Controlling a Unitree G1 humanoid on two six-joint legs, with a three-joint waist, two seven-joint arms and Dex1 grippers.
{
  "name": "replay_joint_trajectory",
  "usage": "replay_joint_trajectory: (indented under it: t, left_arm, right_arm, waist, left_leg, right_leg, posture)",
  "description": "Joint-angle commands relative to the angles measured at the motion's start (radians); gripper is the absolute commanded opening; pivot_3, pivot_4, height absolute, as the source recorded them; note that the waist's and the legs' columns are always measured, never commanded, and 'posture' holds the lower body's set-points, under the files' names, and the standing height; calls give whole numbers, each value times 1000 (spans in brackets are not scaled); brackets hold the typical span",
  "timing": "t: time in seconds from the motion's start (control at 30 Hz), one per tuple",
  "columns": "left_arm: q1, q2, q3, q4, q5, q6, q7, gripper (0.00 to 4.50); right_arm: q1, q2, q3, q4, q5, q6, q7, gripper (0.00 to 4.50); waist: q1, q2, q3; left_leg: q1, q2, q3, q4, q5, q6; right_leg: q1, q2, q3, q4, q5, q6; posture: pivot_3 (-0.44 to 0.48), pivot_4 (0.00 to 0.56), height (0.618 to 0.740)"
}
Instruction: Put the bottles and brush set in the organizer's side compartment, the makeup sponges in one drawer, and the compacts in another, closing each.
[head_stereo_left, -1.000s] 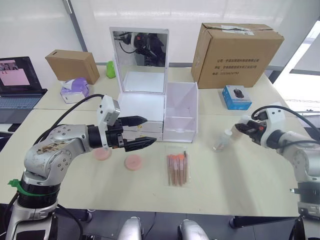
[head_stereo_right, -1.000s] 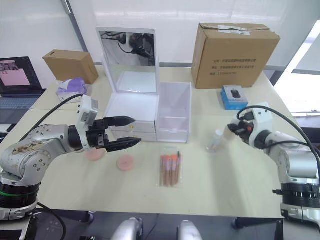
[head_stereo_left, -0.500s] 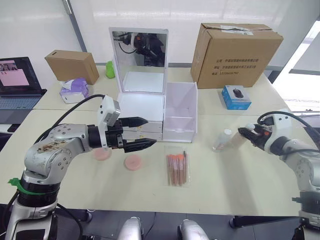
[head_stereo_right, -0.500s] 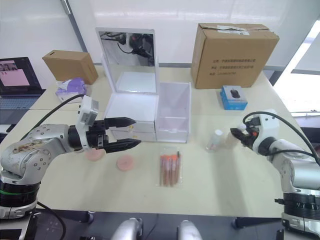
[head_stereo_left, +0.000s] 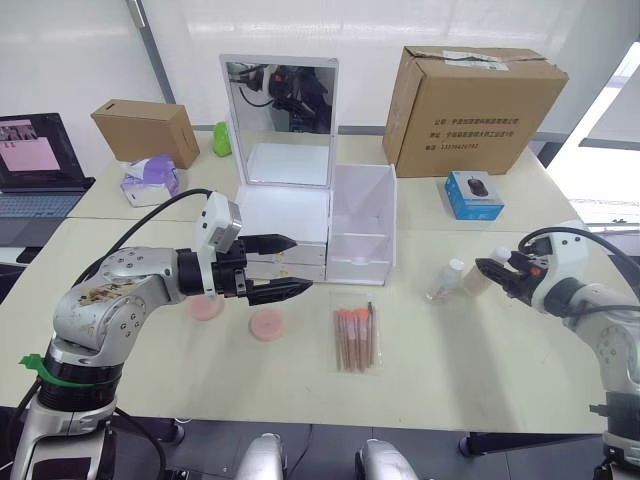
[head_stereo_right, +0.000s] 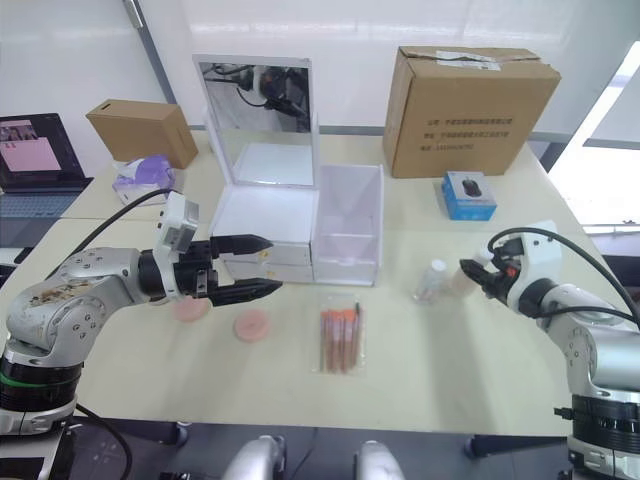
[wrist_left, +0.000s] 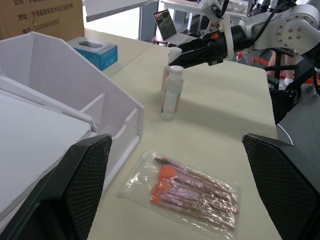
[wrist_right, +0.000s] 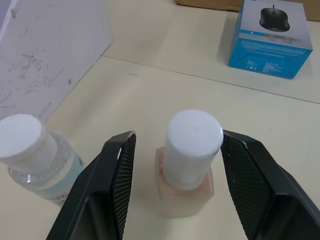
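On the table's (head_stereo_left: 500, 340) right half, open surface surrounds two bottles: clear bottle (wrist_right: 35, 155) and peach bottle (wrist_right: 187, 167). Right gripper (wrist_right: 172, 187) partly open, peach bottle between its fingers, untouched. Left gripper (head_stereo_left: 285, 268) open by the organizer (head_stereo_left: 330, 225) drawers. One brush set (head_stereo_left: 355, 338), two sponges (head_stereo_left: 266, 325).

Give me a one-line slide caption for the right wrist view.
Right gripper open around the white-capped beige bottle, the clear bottle standing just beside it.
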Motion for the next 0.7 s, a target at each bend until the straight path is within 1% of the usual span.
replay_joint_trajectory:
  t: [0.03,0.1,0.2,0.23,0.33,0.47,0.53,0.6,0.7]
  left_arm:
    - [-26,12,8,-10,8,-26,-10,4500]
    - [-28,10,9,-9,7,-26,-9,4500]
    - [-32,8,9,-5,7,-28,-9,4500]
    - [-32,8,8,-4,8,-29,-10,4500]
    - [-33,8,6,0,10,-31,-12,4500]
    - [-30,9,10,2,9,-33,-13,4500]
    - [-21,16,19,-1,15,-39,-12,4500]
    - [-4,25,29,-8,23,-46,-11,4500]
    - [19,28,48,-18,28,-65,3,4500]
  right_arm:
    - [-2,-1,-41,-16,8,-12,-9,2658]
    - [-2,5,-45,-12,13,-18,-10,2278]
    - [-5,10,-47,-11,16,-25,-5,1271]
    - [-5,11,-48,-10,14,-24,-4,1001]
    - [-6,12,-49,-10,11,-24,-3,964]
    - [-26,-15,-59,-36,19,-25,15,964]
    - [-80,-51,-69,-65,42,-3,33,964]
    - [-169,-97,-43,-103,70,37,64,964]
    - [-307,-126,15,-139,115,104,91,964]
  waist:
    - [0,0,0]
    - [0,0,0]
    - [0,0,0]
    - [0,0,0]
    - [0,0,0]
    - [0,0,0]
    - [0,1,1]
    - [-6,5,3]
    - [-17,7,4]
  left_leg:
    - [0,0,0,0,0,0]
    - [0,0,0,0,0,0]
    - [0,0,0,0,0,0]
    - [0,0,0,0,0,0]
    - [0,0,0,0,0,0]
    - [0,0,0,0,0,0]
    - [0,0,0,0,0,0]
    - [-1,0,0,0,0,0]
    - [0,0,0,-2,0,0]
  right_leg:
    - [0,0,0,0,0,0]
    - [0,0,0,0,0,0]
    - [0,0,0,0,0,0]
    - [0,0,0,0,0,0]
    - [0,0,0,0,0,0]
    - [0,0,0,0,0,0]
    - [0,0,0,0,0,0]
    - [-1,0,0,0,0,0]
    - [-2,0,1,0,0,0]
  posture:
    - [0,150,740]
    - [0,150,740]
    - [0,150,740]
    - [0,150,740]
    - [0,150,740]
    - [0,150,740]
    - [0,150,740]
    - [0,150,740]
    - [0,150,740]
